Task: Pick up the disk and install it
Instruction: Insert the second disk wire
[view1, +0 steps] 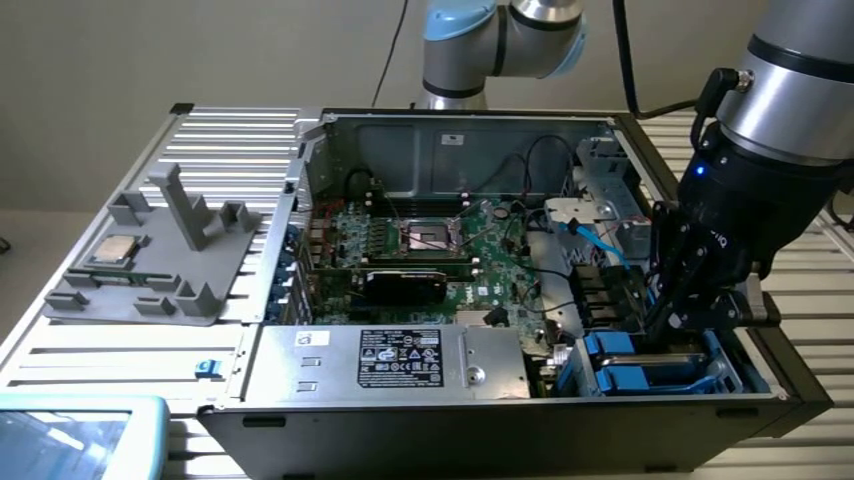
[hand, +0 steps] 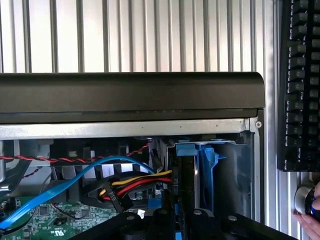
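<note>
Exterior view: gripper down at the blue carrier in the case's drive bay
Disk looks stiff, fairly heavy, shock-sensitive; blue carrier edges seem the safest hold; jaws nearly together

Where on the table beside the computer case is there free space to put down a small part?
Free: the slatted table behind the grey fixture, and the strip between that fixture and the power-supply box. Crowded: the drive bay corner, where the gripper stands over the blue carrier.
</note>
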